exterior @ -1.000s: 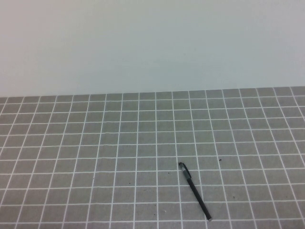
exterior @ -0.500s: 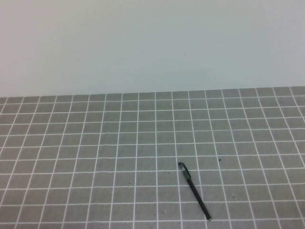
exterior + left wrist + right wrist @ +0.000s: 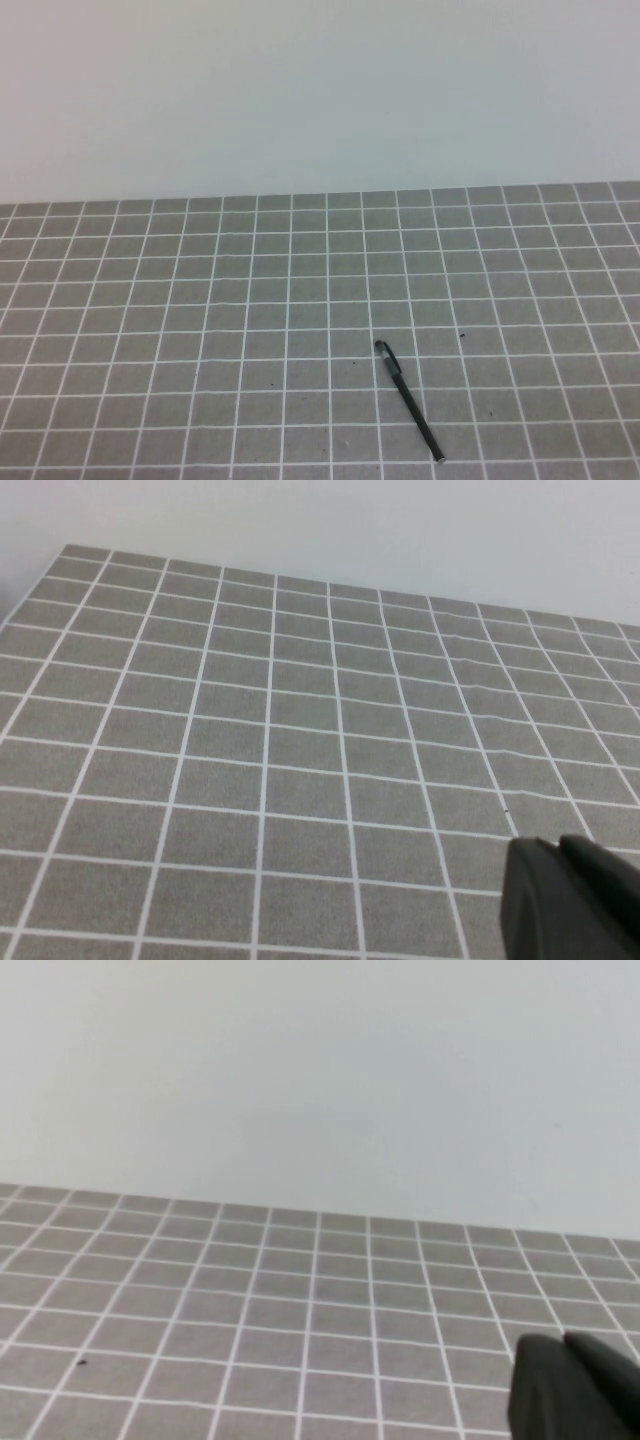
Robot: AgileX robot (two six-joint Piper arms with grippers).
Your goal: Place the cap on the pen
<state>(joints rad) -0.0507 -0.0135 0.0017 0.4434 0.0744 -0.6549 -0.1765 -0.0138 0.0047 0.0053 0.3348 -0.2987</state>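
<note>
A: Largest first — the grey gridded mat (image 3: 200, 330) runs back to a pale wall (image 3: 320, 90).

B: And on the mat?

A: The pen (image 3: 410, 402) lies flat near the mat's front edge, right of centre, slanting; cap end away from that edge, pale tip at it. A few dark specks (image 3: 461, 335) sit near the pen. Nothing covers it.

B: Grippers?

A: The left gripper (image 3: 572, 900) hangs above bare mat; so does the right gripper (image 3: 572, 1388). Both grippers' fingers are clenched on nothing.
</note>
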